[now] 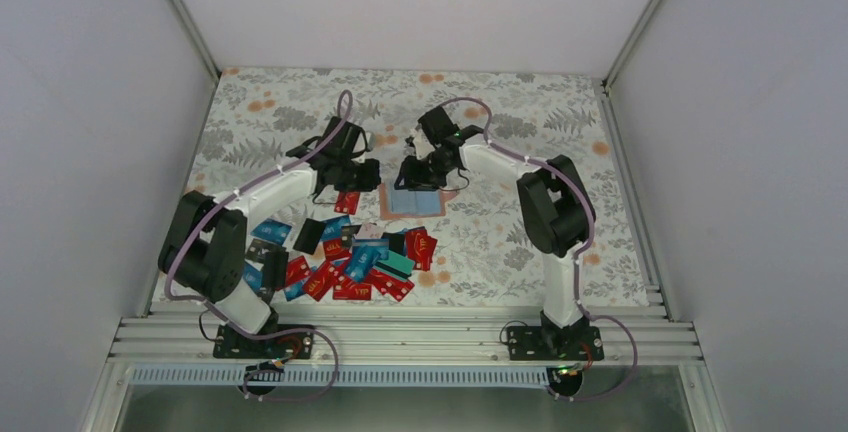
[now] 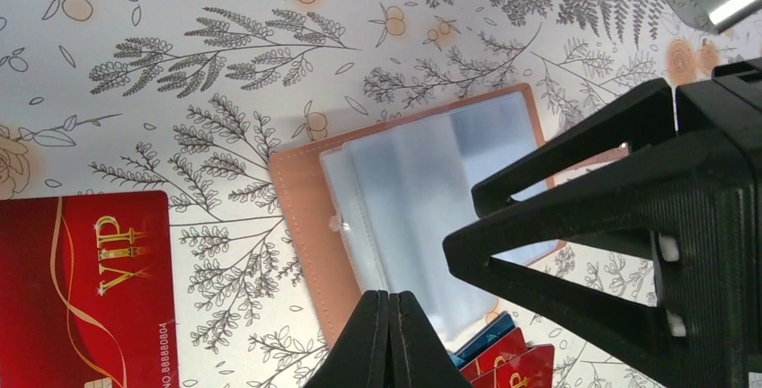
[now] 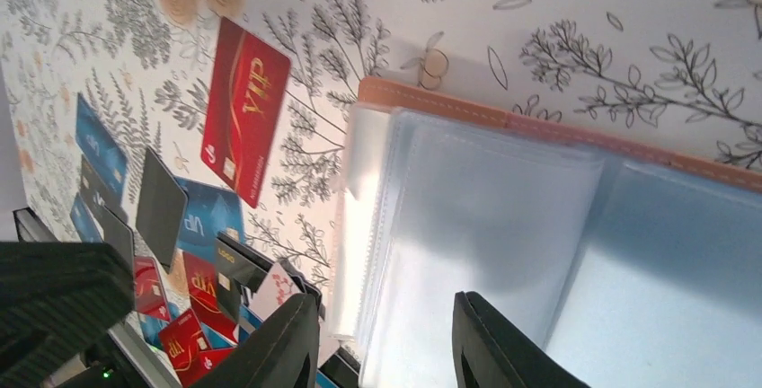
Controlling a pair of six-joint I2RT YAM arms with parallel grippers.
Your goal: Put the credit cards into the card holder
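The card holder [image 1: 428, 204] lies open on the floral cloth, tan rim and clear blue-grey sleeves up. It also shows in the left wrist view [image 2: 404, 199] and in the right wrist view [image 3: 539, 217]. My right gripper [image 1: 412, 174] is open just above its left half, jaws [image 3: 386, 348] astride the sleeve edge, holding nothing. My left gripper [image 1: 362, 174] is shut and empty [image 2: 393, 316], just left of the holder. One red VIP card [image 1: 347, 202] lies flat beside it [image 2: 85, 289] [image 3: 244, 110]. The other credit cards [image 1: 345, 257] lie in a loose pile nearer the arms.
The pile [image 3: 171, 253] holds red, blue, black and teal cards and one pale card [image 3: 274, 289], some overlapping. The right gripper's black body [image 2: 629, 226] fills the right of the left wrist view. White walls and a metal rail [image 1: 400, 337] enclose the cloth.
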